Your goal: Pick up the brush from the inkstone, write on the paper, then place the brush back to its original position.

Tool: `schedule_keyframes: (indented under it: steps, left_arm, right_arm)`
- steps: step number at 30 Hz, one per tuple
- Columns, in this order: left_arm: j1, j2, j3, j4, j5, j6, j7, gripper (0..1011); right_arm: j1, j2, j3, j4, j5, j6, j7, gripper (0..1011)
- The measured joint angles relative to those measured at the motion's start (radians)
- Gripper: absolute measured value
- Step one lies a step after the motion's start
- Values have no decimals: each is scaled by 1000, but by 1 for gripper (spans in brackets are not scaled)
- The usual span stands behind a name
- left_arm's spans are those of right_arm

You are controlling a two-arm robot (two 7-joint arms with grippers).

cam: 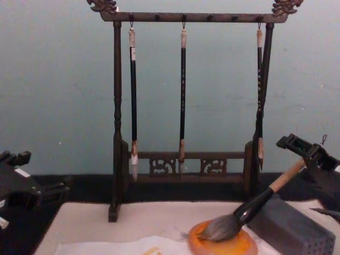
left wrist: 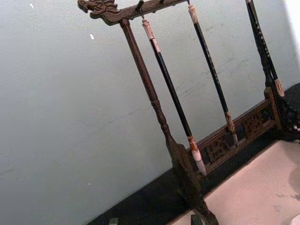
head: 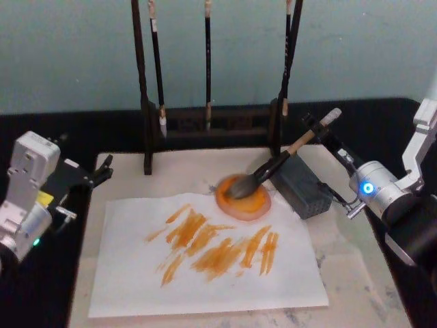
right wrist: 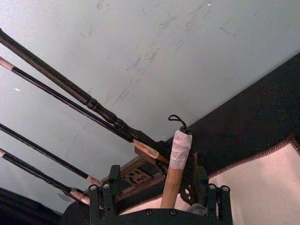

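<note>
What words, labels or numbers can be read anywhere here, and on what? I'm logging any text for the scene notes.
None can be read.
The orange strokes on the paper are loose brush marks, not characters.
The yellow patch on the left gripper is too small to read.
The pale marks on the hanging brushes are too blurred to read.

One thick brush (head: 273, 167), one orange inkstone (head: 244, 198), one sheet of paper (head: 205, 256) streaked orange, one grey block (head: 305, 188), three thin brushes (cam: 183, 101) hanging, one wooden rack (cam: 116, 122), one beige mat (head: 130, 181), two claws (head: 102, 171) (head: 324, 140)
</note>
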Motion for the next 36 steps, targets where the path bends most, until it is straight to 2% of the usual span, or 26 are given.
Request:
schedule_keyframes:
  steps: [12, 18, 27, 30, 36]
  left_arm:
    - [0, 0, 0, 0, 0, 0, 0, 1001]
    - [0, 0, 0, 0, 0, 0, 0, 1001]
    - [0, 0, 0, 0, 0, 0, 0, 1002]
    - [0, 0, 0, 0, 0, 0, 0, 1001]
    - [0, 0, 0, 0, 0, 0, 0, 1001]
  right_arm:
    - [-1, 1, 0, 0, 0, 0, 1, 1000]
    - [-19, 15, 6, -20, 13, 9, 9, 1000]
    - [-89, 60, 17, -114, 45, 13, -4, 1000]
    - [-128, 84, 21, -164, 59, 9, -14, 1000]
    - [-181, 122, 20, -238, 58, -14, -39, 1000]
